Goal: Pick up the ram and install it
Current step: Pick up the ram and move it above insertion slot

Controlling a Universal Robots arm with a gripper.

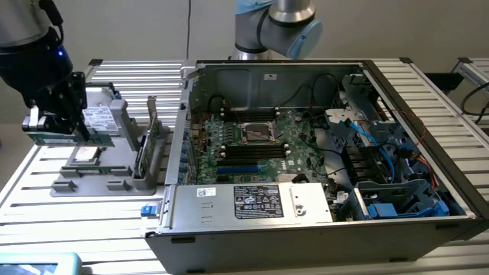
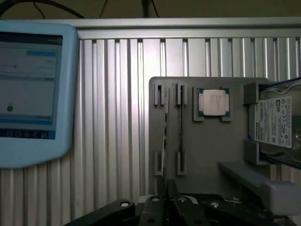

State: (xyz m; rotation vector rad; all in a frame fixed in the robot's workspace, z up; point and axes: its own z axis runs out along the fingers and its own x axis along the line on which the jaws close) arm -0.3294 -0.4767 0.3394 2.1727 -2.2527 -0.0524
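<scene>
The jaws of the gripper (image 1: pixel 54 130) are clamping the ram (image 1: pixel 46 138), holding it level and clear above the grey parts tray (image 1: pixel 114 186) at the exterior view's left. In the wrist view the ram (image 2: pixel 164 136) is showing edge-on, a thin pale line running out from between the jaws. The pick-up is looking done; the install is not, with the ram hanging well apart from the open computer case (image 1: pixel 428 114) on the bench (image 1: pixel 77 229)
</scene>
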